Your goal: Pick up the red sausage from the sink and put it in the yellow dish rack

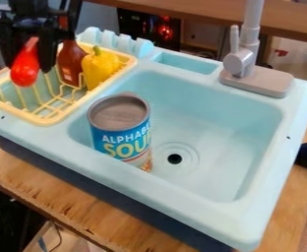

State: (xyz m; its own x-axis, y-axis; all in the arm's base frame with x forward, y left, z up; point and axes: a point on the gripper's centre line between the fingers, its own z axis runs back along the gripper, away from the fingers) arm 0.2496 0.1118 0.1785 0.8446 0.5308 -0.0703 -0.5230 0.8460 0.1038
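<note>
Pinching a red teardrop-shaped toy [24, 72], fingers part-closed, the end effector [31, 55] risks its slim top slipping onto the dish rack [49, 120] below.

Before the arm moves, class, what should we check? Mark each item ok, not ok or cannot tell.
1. Red object in the gripper: ok.
2. Grip firm enough: cannot tell.
3. Drying rack free of other things: not ok, brown bottle and yellow pepper are in it.
4. Soup can upright in the sink: ok.
5. Drain hole uncovered: ok.
</note>
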